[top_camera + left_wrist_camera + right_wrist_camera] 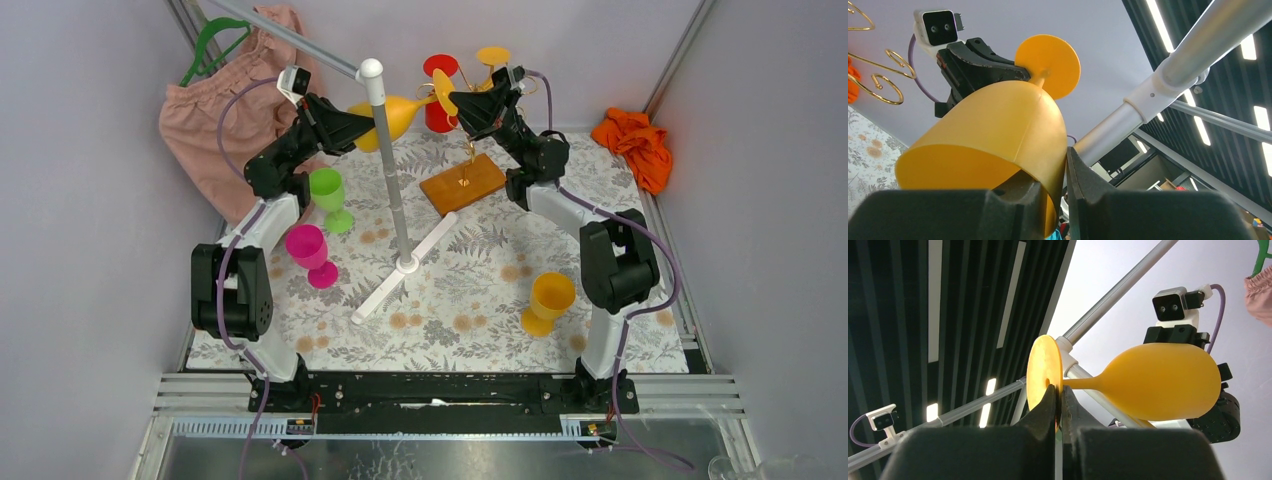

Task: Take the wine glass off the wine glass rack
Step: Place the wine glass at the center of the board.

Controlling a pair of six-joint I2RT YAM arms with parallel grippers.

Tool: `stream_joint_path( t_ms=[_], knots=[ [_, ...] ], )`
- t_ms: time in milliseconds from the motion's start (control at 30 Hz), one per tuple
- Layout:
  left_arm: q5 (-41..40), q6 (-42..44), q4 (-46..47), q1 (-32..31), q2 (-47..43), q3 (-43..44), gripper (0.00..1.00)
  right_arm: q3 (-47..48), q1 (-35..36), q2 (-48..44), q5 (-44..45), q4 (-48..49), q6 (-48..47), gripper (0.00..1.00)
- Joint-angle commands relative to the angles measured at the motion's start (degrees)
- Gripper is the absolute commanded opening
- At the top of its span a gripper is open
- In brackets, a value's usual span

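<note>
A yellow-orange plastic wine glass [405,110] lies on its side in mid-air between two robot arms, above the far part of the floral-patterned worktop [470,270] and just left of the thin gold wire wine glass rack on its orange-brown wooden base [455,185]. The right end effector [1058,390] is closed tight on the edge of the glass's flat round foot [1040,370]. The left end effector [1045,172] sits narrow on the rim of the bowl, one finger inside and one outside, with the wall pinched between them. The glass touches none of the rack's wire in these views, so the lift-off itself looks done. What is left, by the look of it, is for one arm to let go and the other to carry the glass down to a spot on the worktop. A tall white-and-grey pole stand [392,170] crosses right in front of the bowl and could get in the way of that descent. A red wine glass [438,112] and a yellow wine glass [492,55] hang on the rack
</note>
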Motion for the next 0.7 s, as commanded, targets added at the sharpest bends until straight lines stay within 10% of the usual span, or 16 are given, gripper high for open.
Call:
stream_joint_path(
  t_ms=[0, 433, 667],
  knots=[
    [1.2, -0.9, 4.6, -1.0, -0.3, -0.2, 0.0, 1.7, 1.6, 1.8, -2.4, 8.6, 7.0, 0.0],
    [-2.8, 0.6, 4.8, -0.3, -1.5, -2.8, 0.0, 2.2, 1.6, 2.6, -1.4, 8.7, 7.7, 0.65],
    [-5.2, -0.3, 4.8, 2.4, -3.0, -5.0, 0.0, -0.2, 1.6, 0.7, -1.1, 8.7, 7.2, 0.8]
  ],
)
